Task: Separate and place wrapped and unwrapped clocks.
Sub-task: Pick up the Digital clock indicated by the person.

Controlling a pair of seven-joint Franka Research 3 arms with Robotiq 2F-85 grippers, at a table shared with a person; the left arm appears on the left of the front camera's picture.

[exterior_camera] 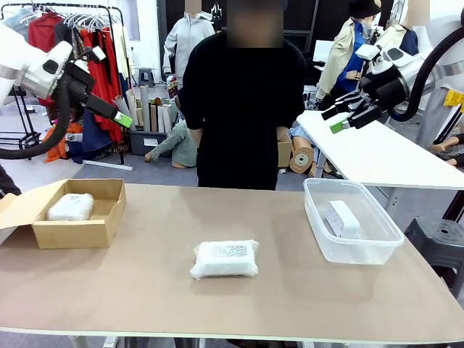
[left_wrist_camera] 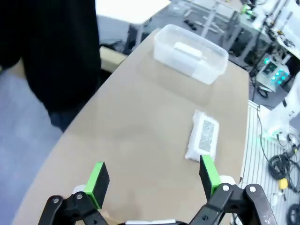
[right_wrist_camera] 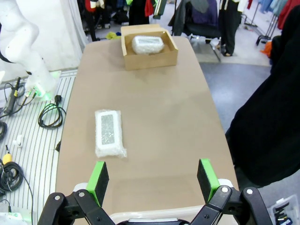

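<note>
Wrapped clock on table; left hand, right hand wide; clothes rack behind.

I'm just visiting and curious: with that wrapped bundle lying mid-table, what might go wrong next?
1. The long bubble-wrapped bundle looks soft and lumpy; the open left gripper might slip on it.
2. It could land in the clear tub with the bare clock, not the cardboard box.

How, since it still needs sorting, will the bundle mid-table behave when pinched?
The bundle probably gives a little first: its bubble wrap looks puffy. The plastic is likely slick. Lying flat, it should slide, not roll.
</note>
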